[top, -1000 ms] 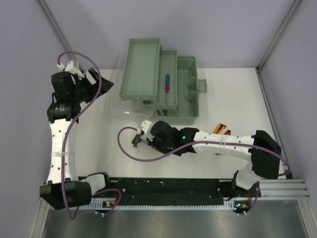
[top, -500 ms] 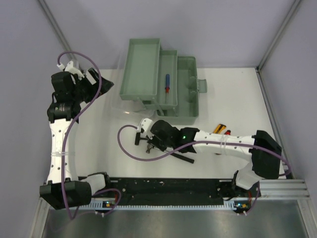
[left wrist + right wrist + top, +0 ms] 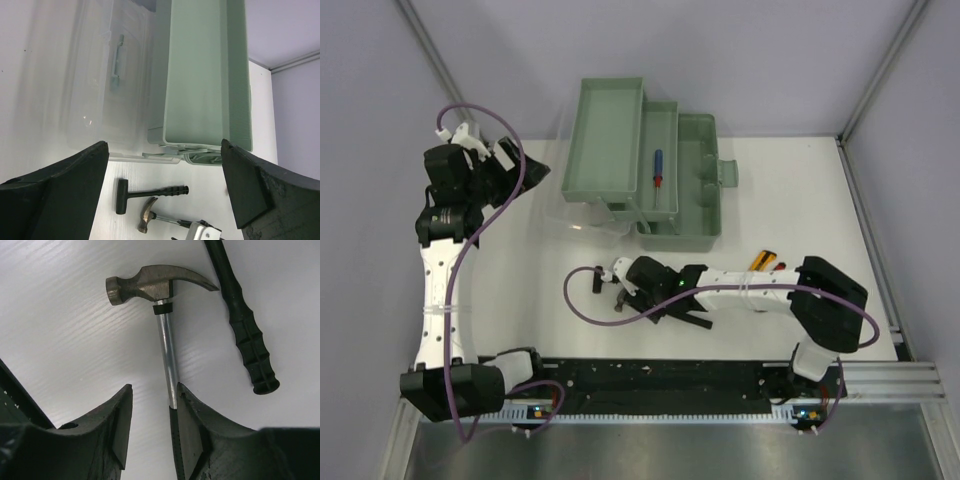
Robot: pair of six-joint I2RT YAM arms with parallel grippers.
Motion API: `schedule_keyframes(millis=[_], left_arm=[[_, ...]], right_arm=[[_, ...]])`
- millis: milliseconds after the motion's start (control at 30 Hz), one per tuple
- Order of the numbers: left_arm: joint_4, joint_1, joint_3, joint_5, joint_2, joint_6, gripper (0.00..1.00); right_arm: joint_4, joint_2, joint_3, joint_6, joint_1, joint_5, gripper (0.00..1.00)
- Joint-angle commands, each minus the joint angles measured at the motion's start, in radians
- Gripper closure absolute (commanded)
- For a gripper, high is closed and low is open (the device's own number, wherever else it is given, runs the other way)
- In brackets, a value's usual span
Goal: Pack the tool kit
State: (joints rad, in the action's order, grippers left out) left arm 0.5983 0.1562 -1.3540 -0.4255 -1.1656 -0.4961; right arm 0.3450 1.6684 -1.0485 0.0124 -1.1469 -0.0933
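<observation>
I am holding my right jaws partly parted around the claw hammer [image 3: 145,285], which is lying flat on the tabletop [image 3: 60,340] on the near side of the toolbox [image 3: 698,190]. Its bare metal shaft is running into the gap and lying against the inner face of one finger [image 3: 192,435], while a strip of tabletop is showing between it and the other finger [image 3: 117,435], so I am not clamping it. My right arm [image 3: 750,290] is folding at the elbow off the toolbox's near right corner, and the forearm is stretching low along the toolbox's near side toward its left end. A black hammer [image 3: 150,193] is lying just beside the claw hammer. My left jaws are gaping wide and gripping nothing, hovering off the toolbox's left side near its translucent lid [image 3: 100,85], which is lying folded out on the tabletop. My left arm [image 3: 438,290] is standing tall and bending toward the toolbox. The toolbox is sitting with its trays fanned out, a screwdriver [image 3: 658,168] resting in the middle tray [image 3: 665,125]. Yellow and red cutters [image 3: 766,262] are lying off its near right corner.
</observation>
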Motion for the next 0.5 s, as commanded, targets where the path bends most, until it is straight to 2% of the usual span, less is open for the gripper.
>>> schedule_keyframes(millis=[0,100,167,300,400,467], left_arm=[[-0.037,0.000,-0.027,0.005,0.001,0.007,0.03],[-0.035,0.000,-0.020,0.004,0.003,0.008,0.02],[-0.032,0.000,-0.014,0.001,0.004,0.010,0.02],[-0.019,0.000,0.021,-0.012,0.030,-0.004,0.02],[-0.011,0.000,0.075,-0.013,0.073,-0.016,0.03],[-0.005,0.000,0.116,-0.013,0.104,-0.019,0.03]], right_arm=[[-0.015,0.065,-0.002,0.001,0.018,0.041,0.60],[-0.017,0.120,-0.019,0.001,0.027,0.037,0.60],[-0.018,0.155,-0.034,0.003,0.035,0.037,0.64],[-0.014,0.205,-0.067,0.001,0.042,0.033,0.81],[-0.009,0.220,-0.077,0.003,0.046,0.038,1.00],[-0.001,0.225,-0.082,-0.002,0.045,0.026,1.00]])
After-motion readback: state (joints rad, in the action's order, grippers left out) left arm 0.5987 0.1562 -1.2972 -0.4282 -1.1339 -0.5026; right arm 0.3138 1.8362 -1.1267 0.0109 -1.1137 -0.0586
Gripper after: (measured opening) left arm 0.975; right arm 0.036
